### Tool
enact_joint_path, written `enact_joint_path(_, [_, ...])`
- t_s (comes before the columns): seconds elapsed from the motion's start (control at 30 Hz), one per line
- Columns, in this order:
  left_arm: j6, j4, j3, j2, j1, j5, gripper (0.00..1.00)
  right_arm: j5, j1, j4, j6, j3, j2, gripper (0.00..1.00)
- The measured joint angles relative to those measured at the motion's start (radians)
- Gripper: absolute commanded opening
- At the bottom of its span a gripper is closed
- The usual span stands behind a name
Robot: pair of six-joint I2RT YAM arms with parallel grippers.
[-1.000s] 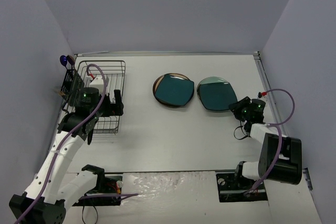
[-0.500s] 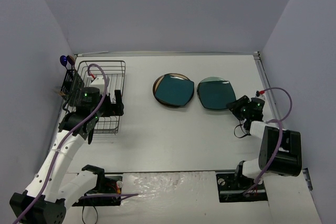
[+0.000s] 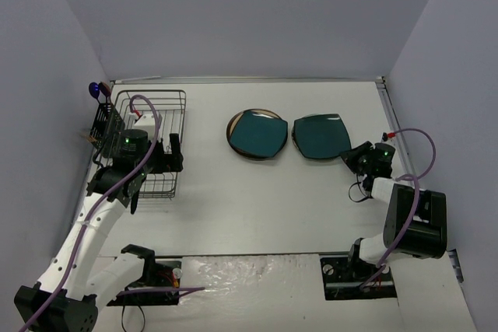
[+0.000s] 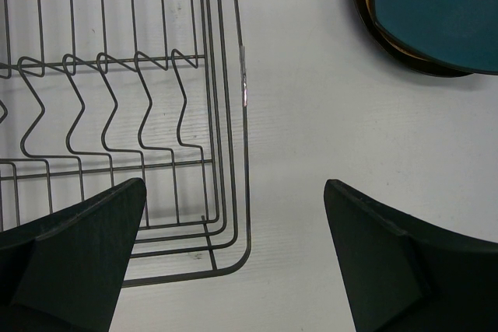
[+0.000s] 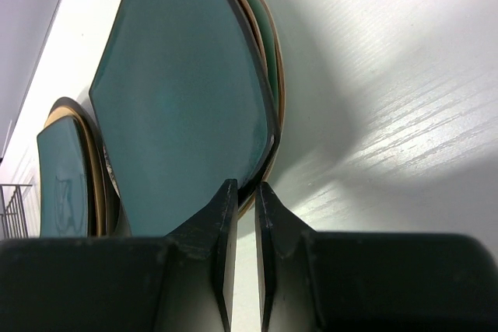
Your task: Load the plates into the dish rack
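Note:
Two stacks of plates lie mid-table. The left stack has a dark teal rounded-square plate (image 3: 257,133) on a brown-rimmed one (image 3: 232,127). My right gripper (image 3: 352,153) is shut on the right rim of the right stack's dark teal plate (image 3: 320,136); in the right wrist view that plate (image 5: 179,91) is pinched between my fingertips (image 5: 245,192) and tilts up off a pale green plate (image 5: 270,40). The black wire dish rack (image 3: 167,100) stands at the left with no plates in it. My left gripper (image 4: 235,192) hangs open over the rack's near right corner (image 4: 233,258).
A black cutlery caddy (image 3: 99,124) hangs on the rack's left side. Grey walls close in the table on the left, back and right. The right arm's cable (image 3: 416,145) loops near the right wall.
My right gripper has closed on the right teal plate's rim, and the plate has tipped up and shifted slightly toward the back. The left arm has not moved.

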Motion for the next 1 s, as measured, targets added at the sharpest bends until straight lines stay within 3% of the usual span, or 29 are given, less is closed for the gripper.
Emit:
enact_joint_path(0.23, [0.0, -0.001, 0.0, 0.0, 0.0, -0.007, 0.97, -0.007, -0.011, -0.013, 0.002, 0.002, -0.01, 0.0])
enact_joint_path(0.63, [-0.001, -0.003, 0.0, 0.004, 0.0, -0.009, 0.97, 0.028, -0.014, -0.27, 0.029, 0.003, -0.273, 0.0])
enact_joint_path(1.0, [-0.001, -0.003, 0.0, 0.004, 0.0, -0.009, 0.97, 0.03, -0.018, -0.323, 0.07, -0.049, -0.321, 0.0])
